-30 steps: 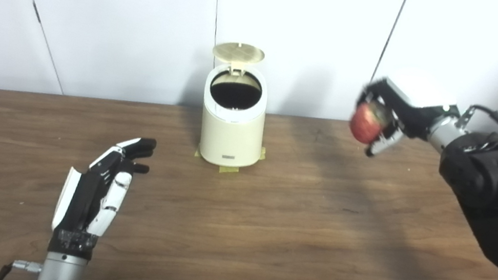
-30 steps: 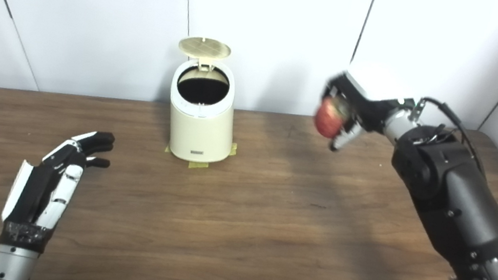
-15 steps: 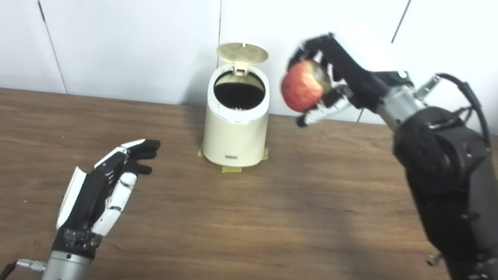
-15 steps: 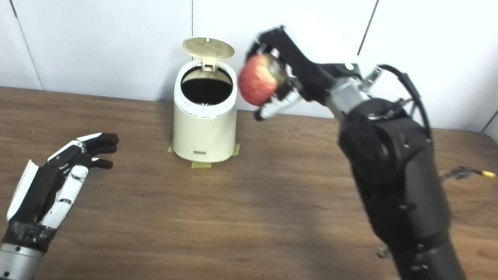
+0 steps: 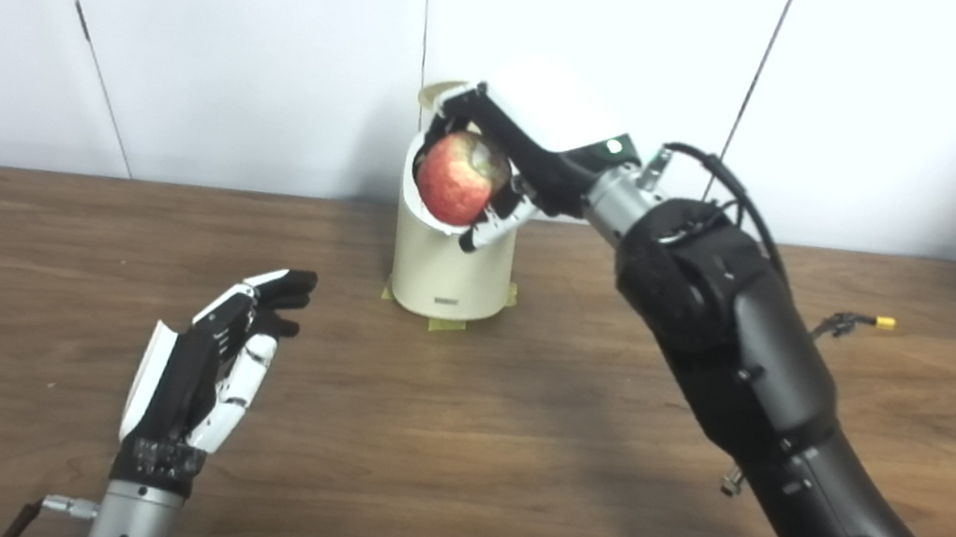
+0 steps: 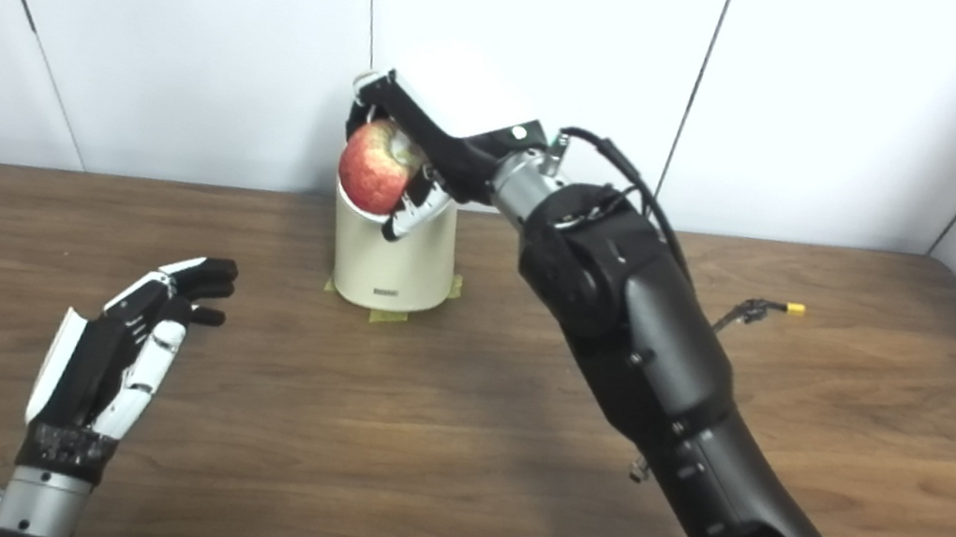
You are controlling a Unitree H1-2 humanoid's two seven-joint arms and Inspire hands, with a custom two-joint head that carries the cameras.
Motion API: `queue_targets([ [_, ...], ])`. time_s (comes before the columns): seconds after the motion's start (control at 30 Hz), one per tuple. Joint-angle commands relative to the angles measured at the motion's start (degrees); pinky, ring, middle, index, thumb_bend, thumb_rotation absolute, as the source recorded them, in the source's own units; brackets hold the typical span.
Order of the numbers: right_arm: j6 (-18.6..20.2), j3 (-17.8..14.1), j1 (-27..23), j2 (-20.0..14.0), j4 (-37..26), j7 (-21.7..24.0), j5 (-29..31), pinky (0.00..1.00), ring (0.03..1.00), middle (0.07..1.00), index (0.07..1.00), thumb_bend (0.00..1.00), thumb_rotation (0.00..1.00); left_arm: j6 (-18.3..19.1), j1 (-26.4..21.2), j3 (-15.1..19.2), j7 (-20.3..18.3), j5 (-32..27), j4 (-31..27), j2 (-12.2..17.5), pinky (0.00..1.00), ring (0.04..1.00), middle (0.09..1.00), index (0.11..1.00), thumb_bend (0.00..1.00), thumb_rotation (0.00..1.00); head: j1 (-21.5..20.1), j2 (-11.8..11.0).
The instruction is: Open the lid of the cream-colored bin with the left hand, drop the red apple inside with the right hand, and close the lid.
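The cream-colored bin point(image 5: 449, 274) stands at the back middle of the table on strips of yellow tape. Its lid point(image 5: 430, 94) is tipped up, and only an edge of it shows behind my right hand. My right hand point(image 5: 508, 159) is shut on the red apple point(image 5: 456, 178) and holds it right over the bin's mouth, hiding the opening. My left hand point(image 5: 213, 362) hovers open above the table at the front left, well away from the bin, fingers pointing toward it.
The brown wooden table point(image 5: 511, 425) runs wide to both sides. A thin cable with a yellow tip point(image 5: 882, 321) lies at the right. White wall panels stand close behind the bin. My right arm point(image 5: 745, 384) crosses the table's right half.
My right hand has carried the apple leftward from the table's right side to just over the bin's mouth. The left hand has stayed in place, open. The camera has shifted slightly.
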Motion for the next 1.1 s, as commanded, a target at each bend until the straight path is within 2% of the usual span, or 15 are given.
queue_targets([
  [0.0,-2.2,-0.48,-3.72,0.36,1.03,-4.62,-0.81,0.31,0.425,0.555,0.465,0.51,0.0,-0.43,-0.67,-0.05,0.63,0.27,-0.93,-1.34,0.69,0.786,0.802,0.775,0.25,0.8,-0.07,0.05],
  [0.23,-3.69,0.46,-5.43,2.22,9.45,-10.65,-2.62,0.3,0.42,0.555,0.467,0.51,0.0,-0.57,-0.61,-0.19,0.87,1.16,-1.02,-1.35,0.68,0.78,0.796,0.769,0.25,0.81,0.01,0.04],
  [0.43,-4.46,0.95,-7.4,3.09,16.67,-16.15,-3.38,0.29,0.403,0.512,0.481,0.52,0.0,-0.69,-0.49,-0.29,0.73,1.12,-1.04,-1.29,0.69,0.785,0.8,0.771,0.24,0.81,0.15,0.02],
  [0.7,-2.82,0.99,-8.13,3.34,20.52,-22.22,-4.63,0.26,0.376,0.486,0.488,0.52,0.0,-0.61,-0.53,-0.28,0.63,0.77,-1.15,-1.2,0.7,0.789,0.804,0.774,0.23,0.81,0.16,-0.08],
  [1.07,-1.07,1.83,-9.04,2.79,24.76,-24.97,-6.38,0.24,0.404,0.537,0.484,0.51,0.0,-1.49,-0.43,-0.23,0.62,0.41,-0.85,-1.03,0.69,0.785,0.799,0.769,0.24,0.8,0.04,0.15],
])
